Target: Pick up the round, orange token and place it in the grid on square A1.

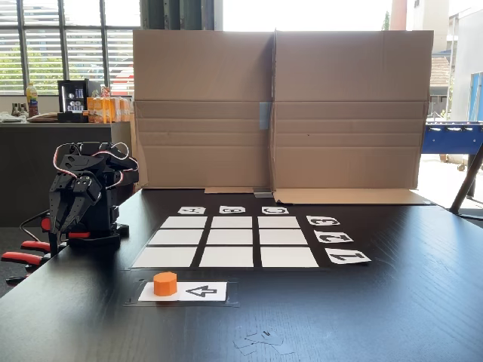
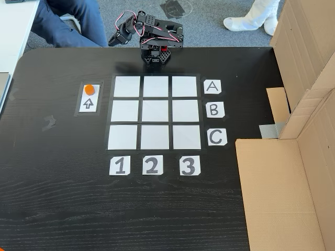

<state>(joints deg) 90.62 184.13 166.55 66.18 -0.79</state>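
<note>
Token [image 2: 90, 88]: on white arrow card [image 2: 88, 103], just left of grid [image 2: 155, 113] in a fixed view, beside row A.
Sq A1 [image 2: 127, 87]: bare, nearest token.
Gripper [image 1: 70, 213]: folded w/ arm past grid's A edge, well apart from token; fingers pointing down, together.

black table [image 2: 63, 209], grid [image 2: 155, 112], arrow card [image 2: 88, 103]

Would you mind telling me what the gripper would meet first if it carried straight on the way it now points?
The gripper hangs folded, its fingers pointing down near the arm's base. Going straight on, it would probably meet the black table first, well short of the token; depth is unclear.
</note>
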